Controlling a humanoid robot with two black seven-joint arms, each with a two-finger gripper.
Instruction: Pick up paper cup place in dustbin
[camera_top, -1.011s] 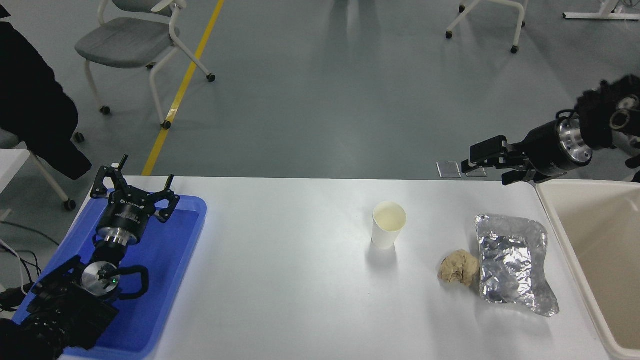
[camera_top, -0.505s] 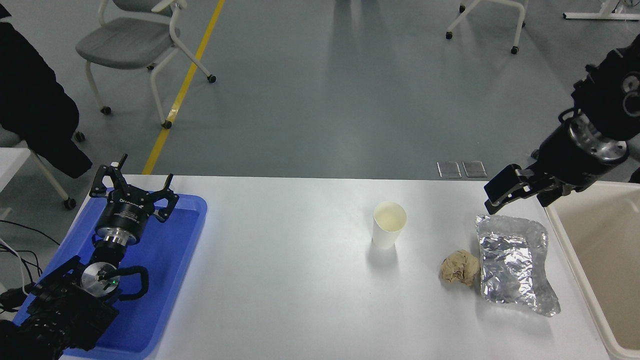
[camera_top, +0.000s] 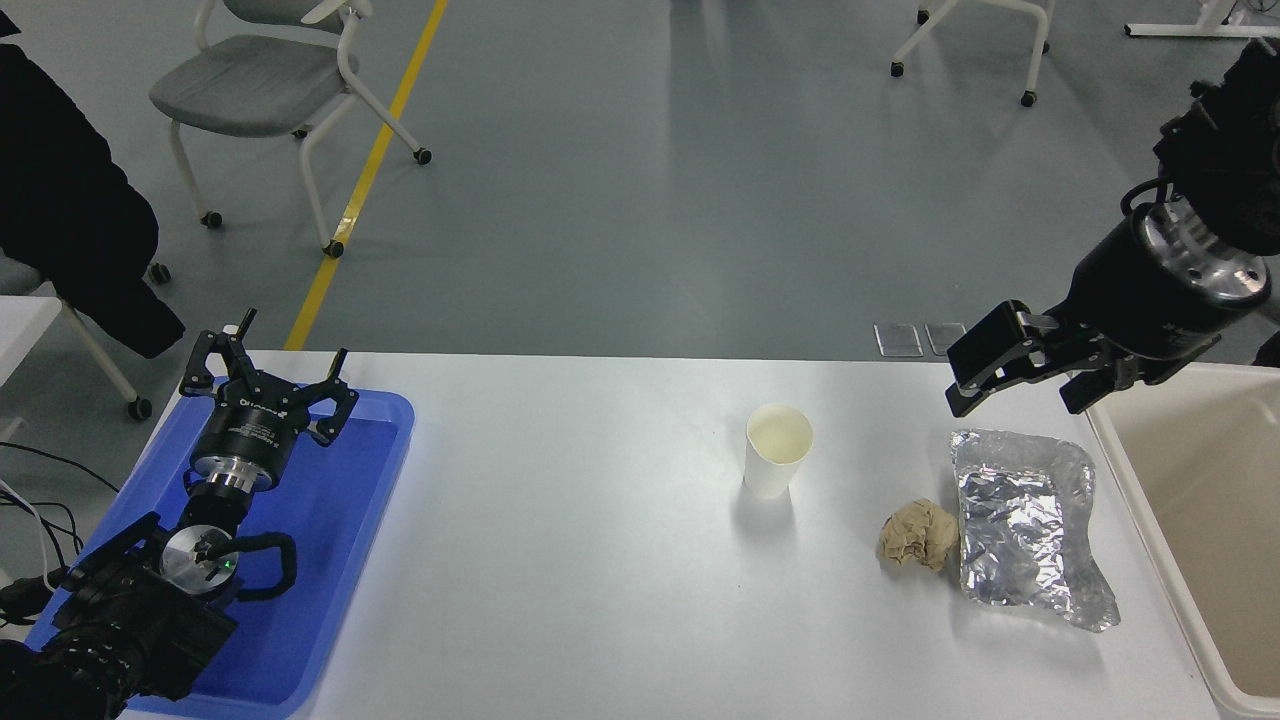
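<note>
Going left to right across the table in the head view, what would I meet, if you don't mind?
Blue tray with the left pincer over it → paper cup → crumpled paper ball → foil pouch → dustbin.

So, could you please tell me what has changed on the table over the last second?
Only the right gripper moved: from the far right edge it swung over the table, now hanging past the crinkled silver foil pouch, open and empty. The small white paper cup, crumpled tan paper ball, cream plastic dustbin and left gripper over the blue plastic tray stayed put.
</note>
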